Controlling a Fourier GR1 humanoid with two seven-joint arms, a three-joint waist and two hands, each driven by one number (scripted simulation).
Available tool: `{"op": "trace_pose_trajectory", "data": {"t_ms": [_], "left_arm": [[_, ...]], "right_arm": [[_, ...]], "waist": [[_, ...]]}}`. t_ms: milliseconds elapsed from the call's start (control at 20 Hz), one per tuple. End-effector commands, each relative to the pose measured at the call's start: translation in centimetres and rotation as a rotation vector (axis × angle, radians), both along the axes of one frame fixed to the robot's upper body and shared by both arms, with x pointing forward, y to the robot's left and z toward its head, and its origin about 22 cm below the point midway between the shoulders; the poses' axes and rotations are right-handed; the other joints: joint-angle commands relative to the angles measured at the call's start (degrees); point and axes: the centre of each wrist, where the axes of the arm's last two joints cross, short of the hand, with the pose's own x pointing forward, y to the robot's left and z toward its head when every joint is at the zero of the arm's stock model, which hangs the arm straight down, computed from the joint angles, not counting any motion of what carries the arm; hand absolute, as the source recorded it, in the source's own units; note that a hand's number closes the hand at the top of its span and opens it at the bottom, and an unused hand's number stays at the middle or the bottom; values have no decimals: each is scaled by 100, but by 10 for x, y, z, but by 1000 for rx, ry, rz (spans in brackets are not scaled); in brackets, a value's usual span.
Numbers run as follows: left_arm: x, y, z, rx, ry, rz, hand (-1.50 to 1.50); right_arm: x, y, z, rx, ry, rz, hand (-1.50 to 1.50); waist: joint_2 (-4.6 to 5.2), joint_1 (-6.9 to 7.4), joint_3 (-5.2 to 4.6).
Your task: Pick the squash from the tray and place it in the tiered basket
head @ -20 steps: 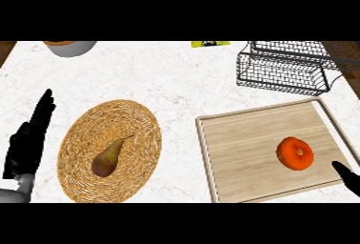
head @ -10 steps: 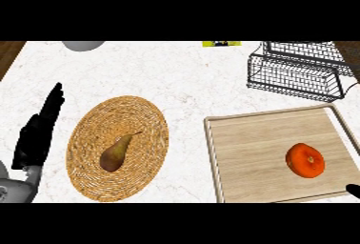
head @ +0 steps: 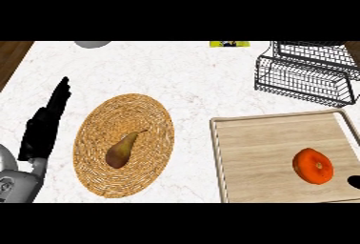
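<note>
Black left hand (head: 46,125) at the view's left edge, fingers straight and pointing up along the white marbled counter (head: 190,81); open, holding nothing, touching no object. It lies just beside the woven round mat (head: 125,143), apart from its rim. Grey forearm (head: 15,183) enters from the lower left corner.

Right hand (head: 354,181): only a small black tip shows at the right edge, over the wooden tray (head: 267,143). Cannot tell whether it is open or closed. It sits near the squash, with a sliver of tray visible between them.

Squash (head: 313,165): orange, rounded, flattened, lying on the tray's right portion, toward the near side. Not held.

Tray: pale wood, raised rim, at lower right.

Tiered basket (head: 309,74): black wire, at upper right, beyond the tray's far edge and apart from it. Nothing seen inside.

Pear (head: 122,151): brown-green, lying on the woven mat, stem pointing up and right.

Far edge: part of a grey round object (head: 93,44) at upper left; a yellow-green item with dark marks (head: 229,44) at top centre. Its marks are too small to read. No other writing or labels legible.
</note>
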Motion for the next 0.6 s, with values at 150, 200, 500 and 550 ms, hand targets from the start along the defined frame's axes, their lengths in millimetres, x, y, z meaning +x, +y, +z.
{"op": "trace_pose_trajectory", "data": {"t_ms": [150,200,500,550], "left_arm": [[1,-9,-12,-10,-1,-1,0],[-1,3,-10,-6,7,-8,0],[11,-13,-6,-15,-3,-11,0],[-5,9,-19,-3,29,-2,0]], "right_arm": [[7,10,4,97,242,-92,-150],[10,8,-7,100,250,-127,-150],[19,15,-4,84,255,-91,-150],[15,15,-9,78,269,-103,-150]], "waist": [[1,-17,-2],[6,42,6],[0,1,7],[-17,17,4]]}}
